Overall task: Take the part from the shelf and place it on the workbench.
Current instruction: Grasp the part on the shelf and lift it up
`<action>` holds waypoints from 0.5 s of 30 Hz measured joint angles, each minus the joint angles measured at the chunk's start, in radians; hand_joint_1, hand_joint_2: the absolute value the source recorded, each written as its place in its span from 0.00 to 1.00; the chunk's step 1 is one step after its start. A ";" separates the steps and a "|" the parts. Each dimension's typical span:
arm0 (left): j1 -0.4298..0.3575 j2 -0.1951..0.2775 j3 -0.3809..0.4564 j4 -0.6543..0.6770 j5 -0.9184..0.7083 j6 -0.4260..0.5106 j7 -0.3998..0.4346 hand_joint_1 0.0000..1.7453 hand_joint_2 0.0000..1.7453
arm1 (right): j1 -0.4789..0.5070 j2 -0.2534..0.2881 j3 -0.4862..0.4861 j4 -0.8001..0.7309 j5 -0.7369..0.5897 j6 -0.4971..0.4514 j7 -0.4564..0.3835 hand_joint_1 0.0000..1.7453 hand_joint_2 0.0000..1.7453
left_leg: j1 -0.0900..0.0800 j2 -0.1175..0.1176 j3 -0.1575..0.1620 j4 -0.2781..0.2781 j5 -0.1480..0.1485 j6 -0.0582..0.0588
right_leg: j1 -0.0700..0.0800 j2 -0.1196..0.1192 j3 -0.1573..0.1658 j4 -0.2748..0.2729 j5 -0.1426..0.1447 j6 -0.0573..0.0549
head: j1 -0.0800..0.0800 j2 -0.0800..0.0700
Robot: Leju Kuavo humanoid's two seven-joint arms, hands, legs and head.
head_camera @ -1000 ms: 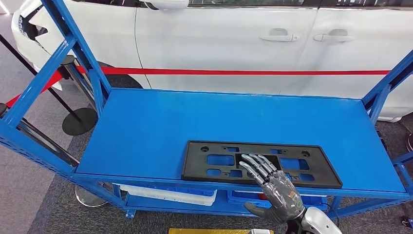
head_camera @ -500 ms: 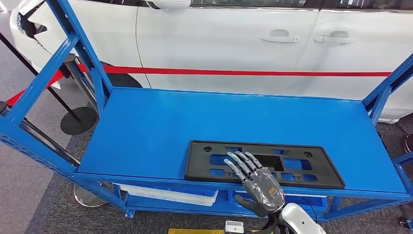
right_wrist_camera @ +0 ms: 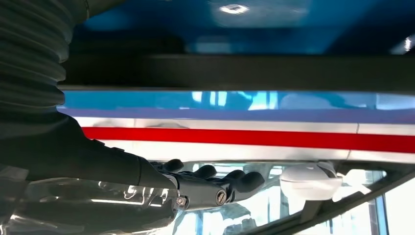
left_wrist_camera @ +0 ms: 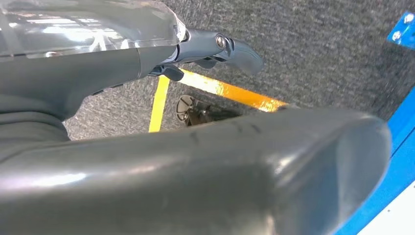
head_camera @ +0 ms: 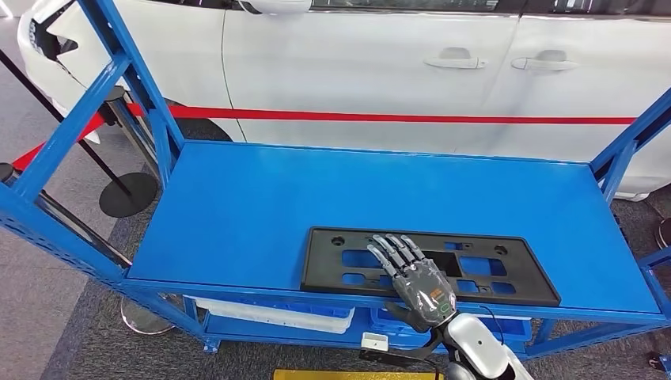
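Observation:
The part (head_camera: pixel 320 265) is a flat black rectangular plate with several cut-outs, lying near the front edge of the blue shelf top (head_camera: pixel 316 190). My right hand (head_camera: pixel 418 279) lies over the middle of the plate, fingers stretched forward and apart on top of it, thumb down at the shelf's front edge. It grips nothing. The right wrist view has the plate's dark edge (right_wrist_camera: pixel 235 71) close above the fingers (right_wrist_camera: pixel 215 181). My left hand (left_wrist_camera: pixel 195 166) hangs over the floor, holding nothing, its fingers (left_wrist_camera: pixel 235 49) apart from the thumb.
A white car (head_camera: pixel 380 55) stands behind the shelf, with a red barrier belt (head_camera: pixel 396 117) along it. Blue uprights (head_camera: pixel 119 71) frame the shelf's left end. A white tray (head_camera: pixel 273 317) lies on the lower level. Yellow tape (left_wrist_camera: pixel 230 93) marks the grey floor.
My right hand has moved left and then forward, further onto the plate. The plate has not moved.

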 joint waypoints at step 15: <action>0.003 0.006 0.000 0.000 -0.013 -0.002 -0.006 0.00 0.00 | -0.082 0.061 0.001 0.150 0.099 -0.072 0.118 0.05 1.00 | 0.004 -0.001 0.002 0.012 -0.008 0.000 | -0.003 0.006 0.006 0.010 -0.008 0.011 | 0.001 0.000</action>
